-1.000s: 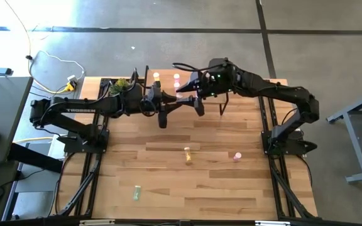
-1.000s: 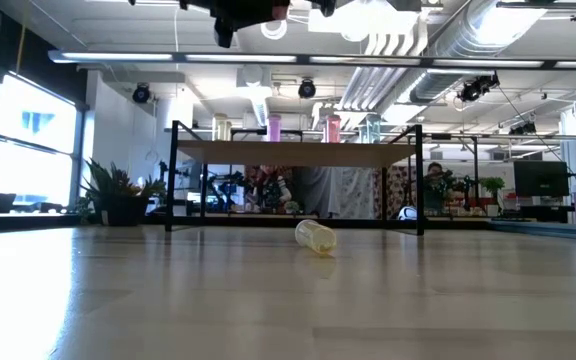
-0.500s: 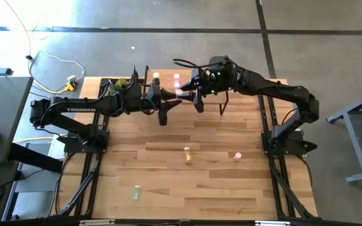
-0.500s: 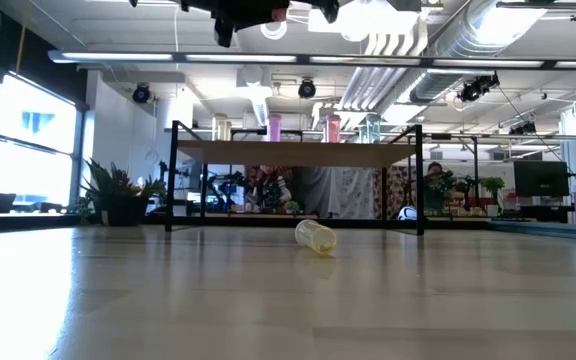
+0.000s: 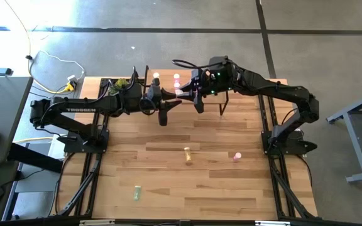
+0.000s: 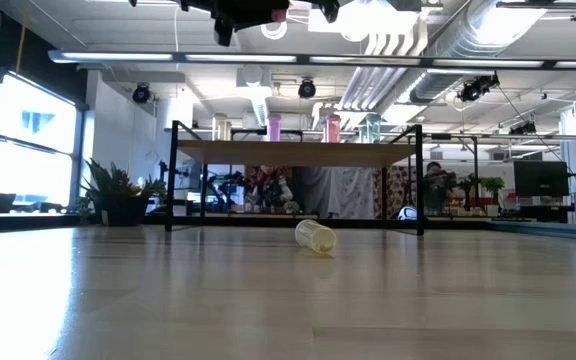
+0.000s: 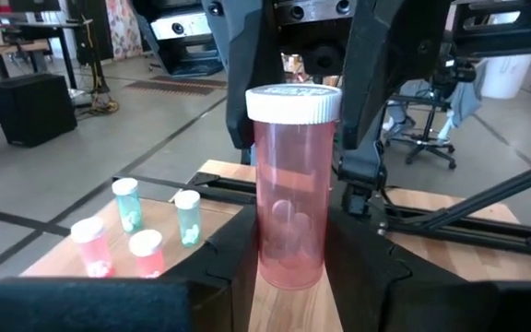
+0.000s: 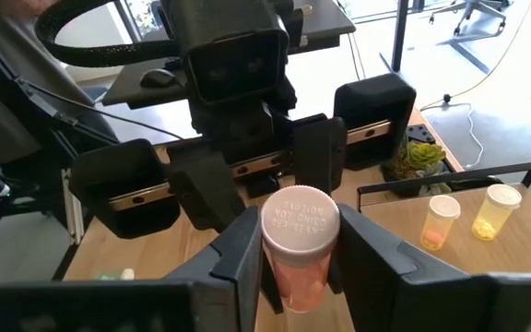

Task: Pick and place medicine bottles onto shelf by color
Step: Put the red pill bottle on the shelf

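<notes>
A pink medicine bottle (image 7: pixel 290 198) with a white cap (image 8: pixel 300 221) hangs in the air over the shelf (image 6: pixel 298 151), between both arms. My left gripper (image 7: pixel 289 272) is shut on its lower part, and my right gripper (image 8: pixel 300 267) is shut on its cap end. In the high view the two grippers, left (image 5: pixel 176 95) and right (image 5: pixel 192 93), meet over the table's far middle. Several small bottles stand on the shelf: green (image 7: pixel 188 217), pink (image 7: pixel 90 245) and yellow-orange (image 8: pixel 442 221). My left gripper pinches the bottle's lower body (image 7: pixel 290 263) between its two fingers, coming about level from the table's left, across the bottle. The bottle stands cap up, clear of shelf and table. My right gripper pinches the bottle at its white cap (image 7: pixel 293 103), one finger (image 8: pixel 247 249) on each side. It comes from the table's right, slanting slightly down.
Loose on the tabletop are a yellow bottle on its side (image 5: pixel 187 155), a pink bottle (image 5: pixel 237 156) toward the right, and a green one (image 5: pixel 136 192) near the front left. A potted plant (image 5: pixel 122 84) stands at the far left, beside the shelf.
My right gripper's fingers have closed in from half open onto the cap end of the pink bottle. Both arms and the bottle have stayed where they were.
</notes>
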`<state>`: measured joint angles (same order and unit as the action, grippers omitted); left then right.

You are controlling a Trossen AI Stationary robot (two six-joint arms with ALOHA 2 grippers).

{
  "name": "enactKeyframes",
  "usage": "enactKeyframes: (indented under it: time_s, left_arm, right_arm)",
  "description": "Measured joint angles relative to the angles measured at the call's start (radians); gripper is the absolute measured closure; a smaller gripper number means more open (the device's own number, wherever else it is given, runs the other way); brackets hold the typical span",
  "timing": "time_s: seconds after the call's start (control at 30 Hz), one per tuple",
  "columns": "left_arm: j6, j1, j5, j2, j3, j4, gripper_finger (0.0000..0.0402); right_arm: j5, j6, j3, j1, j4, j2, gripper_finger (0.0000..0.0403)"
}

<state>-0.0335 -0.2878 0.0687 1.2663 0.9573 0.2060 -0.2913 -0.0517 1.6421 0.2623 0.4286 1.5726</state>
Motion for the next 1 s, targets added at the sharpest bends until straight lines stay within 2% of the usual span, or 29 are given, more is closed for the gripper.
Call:
enactKeyframes:
  time_s: [0.13, 0.23, 0.33, 0.6, 0.83, 1.0]
  left_arm:
    - [0.041, 0.0, 0.002, 0.0, 0.0, 0.001, 0.0279]
    - [0.045, 0.0, 0.003, 0.0, 0.0, 0.001, 0.0254]
    - [0.044, 0.0, 0.013, 0.0, 0.0, 0.003, 0.0225]
    - [0.037, 0.0, 0.119, 0.0, 0.0, 0.003, 0.0159]
    - [0.037, 0.0, 0.129, 0.0, 0.0, 0.005, 0.0154]
    - [0.037, -0.002, 0.186, 0.0, 0.0, 0.007, 0.0155]
  right_arm:
    - [0.012, -0.001, 0.0, 0.0, 0.002, -0.001, 0.0298]
    - [0.059, 0.004, 0.0, 0.0, 0.01, -0.004, 0.0298]
    - [0.063, 0.007, 0.0, 0.013, 0.024, -0.009, 0.0299]
    - [0.085, 0.027, -0.001, 0.059, 0.079, -0.045, 0.0299]
    - [0.223, 0.114, -0.001, 0.092, 0.1, -0.148, 0.0299]
    - [0.357, 0.184, -0.001, 0.106, 0.118, -0.256, 0.0299]
